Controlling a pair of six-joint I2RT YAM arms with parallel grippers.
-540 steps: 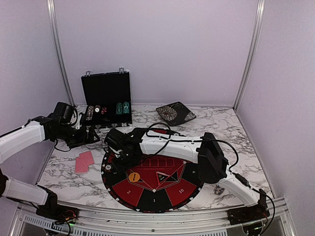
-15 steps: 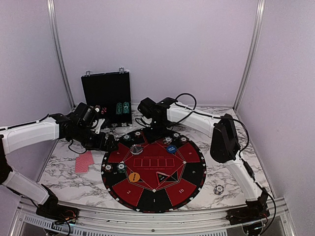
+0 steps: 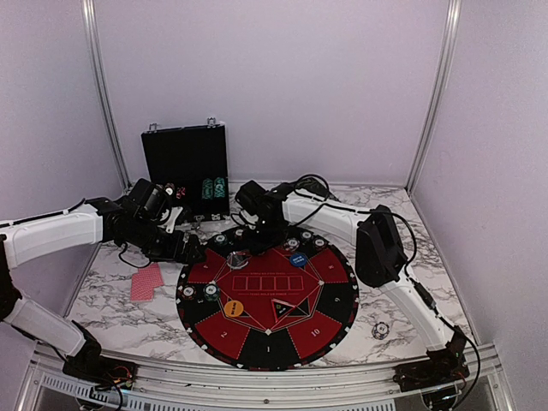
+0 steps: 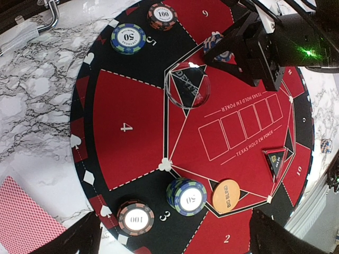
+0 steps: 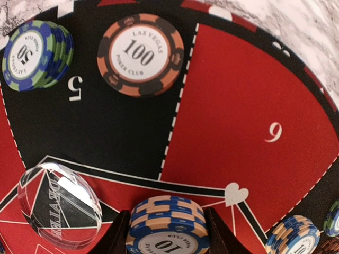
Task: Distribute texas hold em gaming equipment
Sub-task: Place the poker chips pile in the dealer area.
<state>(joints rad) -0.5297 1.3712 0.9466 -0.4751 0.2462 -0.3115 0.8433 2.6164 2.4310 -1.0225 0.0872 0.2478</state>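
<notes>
My right gripper (image 5: pixel 167 214) is shut on a short stack of blue-and-cream "10" chips (image 5: pixel 168 233), held low over the round mat's (image 5: pixel 238 132) centre edge near sector 6. Beside it are a clear dealer button (image 5: pixel 59 205), a "100" chip (image 5: pixel 140 54) and a green-blue "50" stack (image 5: pixel 36 54) at sector 5. My left gripper (image 4: pixel 175 226) is open and empty above sector 3, over a "100" stack (image 4: pixel 135 218), a "50" stack (image 4: pixel 186 197) and the orange big-blind button (image 4: pixel 226 194). Red-backed cards (image 3: pixel 147 281) lie left of the mat. In the top view the right gripper (image 3: pixel 259 233) is at the mat's far edge and the left gripper (image 3: pixel 190 253) at its left edge.
The black hinged case (image 3: pixel 186 171) stands open at the back left with chips in it. More chips (image 3: pixel 306 237) and a blue button (image 3: pixel 297 259) sit on the mat's far right part. One loose chip (image 3: pixel 381 330) lies on the marble at the right front.
Half a second ago the right gripper was slightly further right; it has shifted left over the mat's far edge. The left arm has barely moved. Since 18 s ago, chips and buttons have appeared on the mat.
</notes>
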